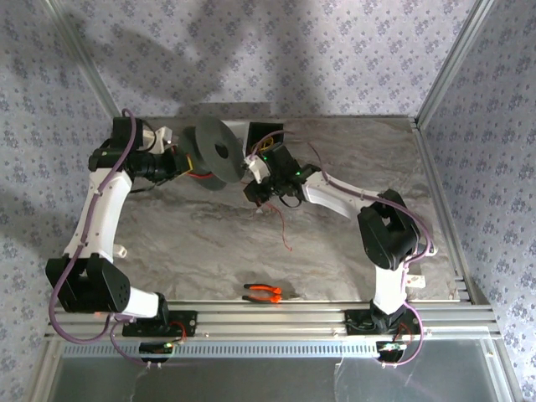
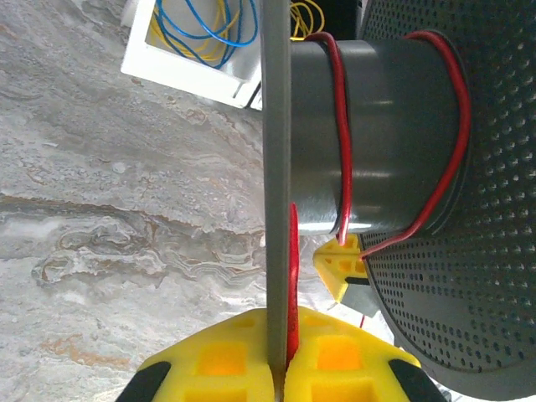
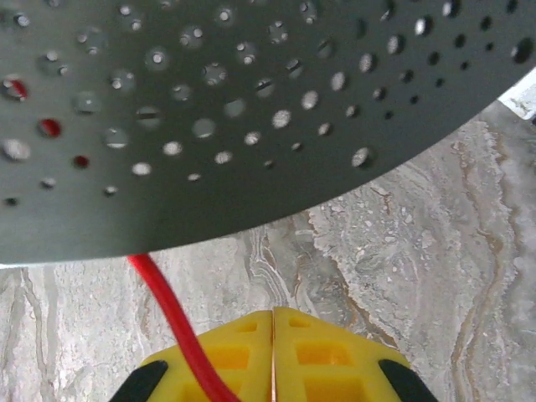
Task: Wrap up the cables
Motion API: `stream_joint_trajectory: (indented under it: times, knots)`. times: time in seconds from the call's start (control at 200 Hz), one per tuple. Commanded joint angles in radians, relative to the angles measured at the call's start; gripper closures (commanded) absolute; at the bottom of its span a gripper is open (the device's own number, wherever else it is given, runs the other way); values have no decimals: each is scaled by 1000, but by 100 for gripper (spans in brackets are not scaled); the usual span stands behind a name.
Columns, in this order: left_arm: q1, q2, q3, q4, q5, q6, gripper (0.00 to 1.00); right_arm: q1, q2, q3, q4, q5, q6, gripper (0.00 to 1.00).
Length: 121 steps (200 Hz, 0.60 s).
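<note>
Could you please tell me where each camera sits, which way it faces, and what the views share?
Top external: above and behind the bases, looking down on the table; both arms show, left gripper and right gripper at the spool.
Left wrist: on the left wrist, looking along its yellow fingers, shut on the spool's flange, toward red wire on the core.
Right wrist: on the right wrist, looking past its shut fingers at the red wire and the perforated flange.
Shared: all three show the spool.
</note>
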Motion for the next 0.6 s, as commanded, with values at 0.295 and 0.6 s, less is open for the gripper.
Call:
stream_joint_trajectory:
  times: [0.295,0.6]
  knots:
    - [43,-77,39,108,-42,52,100,-83,9,-93,-118,18,3,61]
    - [42,-72,52,110,-40,52,100,-100,-19,-177,-76,-9,21,42]
